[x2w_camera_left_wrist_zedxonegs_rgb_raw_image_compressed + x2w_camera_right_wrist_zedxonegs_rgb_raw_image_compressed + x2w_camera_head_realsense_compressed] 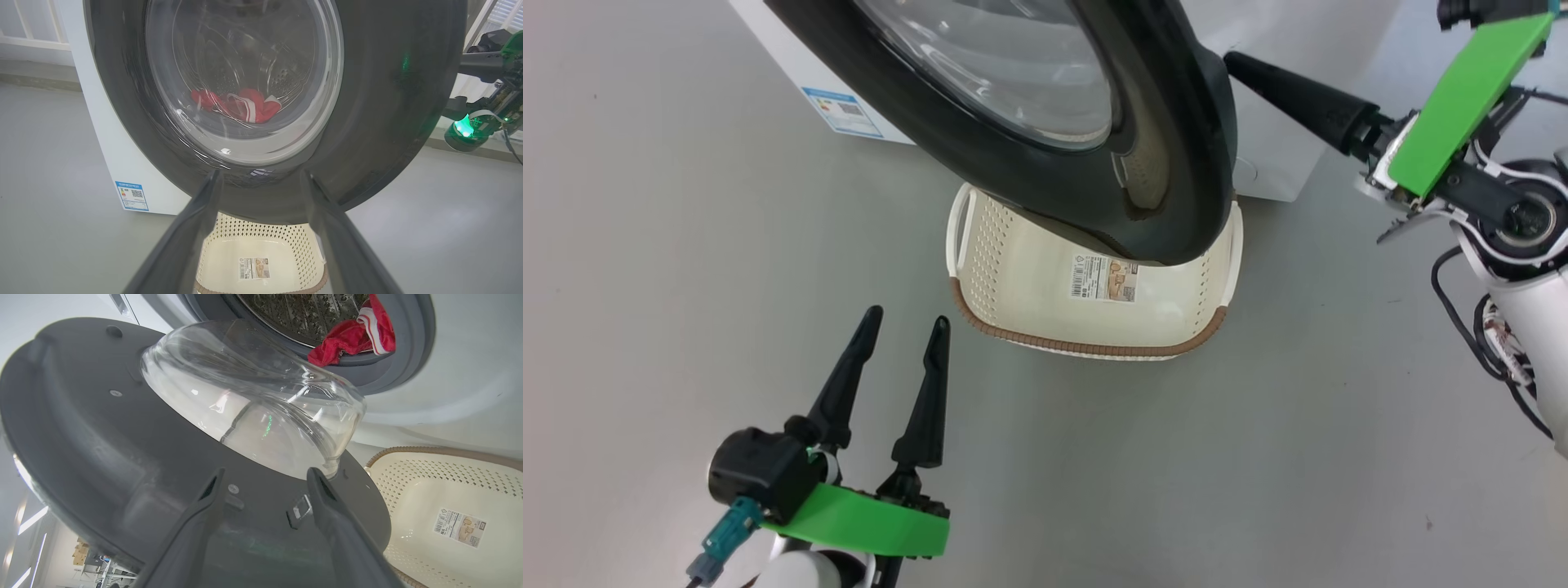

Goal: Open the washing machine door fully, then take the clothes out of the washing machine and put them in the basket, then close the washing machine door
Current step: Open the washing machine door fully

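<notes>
Now the washing machine door point(1176, 163) stands part way open. It swings out from the white washing machine point(792, 65), and its black rim hangs over the basket point(1086, 347). The basket sits on the grey floor point(645, 245) just in front of the machine, with a sticker point(1104, 278) on its inside.

The red clothes point(347, 339) lie inside the machine, right at the mouth of the drum. They spill a little onto the grey rubber ring point(412, 343). From the left wrist they show through the door's glass bowl point(245, 61).

The right gripper point(265, 475) is on the inner side of the door. Its two fingers are spread apart with nothing between them. They point at the door's grey inner face, close under the glass bowl. The clothes are well beyond the fingertips, back in the drum. In the head view one right finger point(1298, 94) reaches to the door's edge, but I cannot tell if it touches.

The left gripper point(907, 317) is held level, well above the floor, on the outer side of the door. Its fingers are spread wide and hold nothing. The basket is near, just ahead and to the right of the fingertips. The door stands between this gripper and the clothes.
</notes>
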Controlling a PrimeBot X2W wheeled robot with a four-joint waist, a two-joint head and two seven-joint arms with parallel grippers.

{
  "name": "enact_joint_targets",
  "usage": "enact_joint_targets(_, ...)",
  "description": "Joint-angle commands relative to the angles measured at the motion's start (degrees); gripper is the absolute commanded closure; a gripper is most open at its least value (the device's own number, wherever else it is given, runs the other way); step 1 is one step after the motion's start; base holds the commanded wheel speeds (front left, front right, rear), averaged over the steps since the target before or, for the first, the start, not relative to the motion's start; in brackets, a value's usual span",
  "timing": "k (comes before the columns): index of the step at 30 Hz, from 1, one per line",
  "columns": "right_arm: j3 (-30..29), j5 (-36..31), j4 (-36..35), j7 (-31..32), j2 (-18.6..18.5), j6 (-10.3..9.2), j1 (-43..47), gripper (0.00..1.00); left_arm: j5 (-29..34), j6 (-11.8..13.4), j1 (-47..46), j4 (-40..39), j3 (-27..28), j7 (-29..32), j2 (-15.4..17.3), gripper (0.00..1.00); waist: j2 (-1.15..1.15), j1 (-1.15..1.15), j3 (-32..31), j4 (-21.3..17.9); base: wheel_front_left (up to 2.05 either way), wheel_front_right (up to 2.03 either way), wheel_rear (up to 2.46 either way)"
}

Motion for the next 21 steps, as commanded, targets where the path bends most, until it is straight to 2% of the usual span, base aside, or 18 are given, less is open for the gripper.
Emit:
enact_joint_targets(1, -0.6, -0.3, -1.7, -0.8, -0.1, 0.45, 2.0, 0.00, 0.7, -0.3, 1.3, -1.0, 2.4, -0.7, 0.9, 0.00, 0.00, 0.00, -0.3, -0.4, 0.00, 0.00, 0.00)
enact_joint_targets(21, -0.7, -3.9, -3.8, -12.3, -3.6, 0.45, 18.0, 0.00, 2.3, -1.4, 2.6, -0.3, 6.2, -0.7, 0.8, 0.00, 0.00, 0.00, -0.8, -4.6, 0.00, 0.00, 0.00)
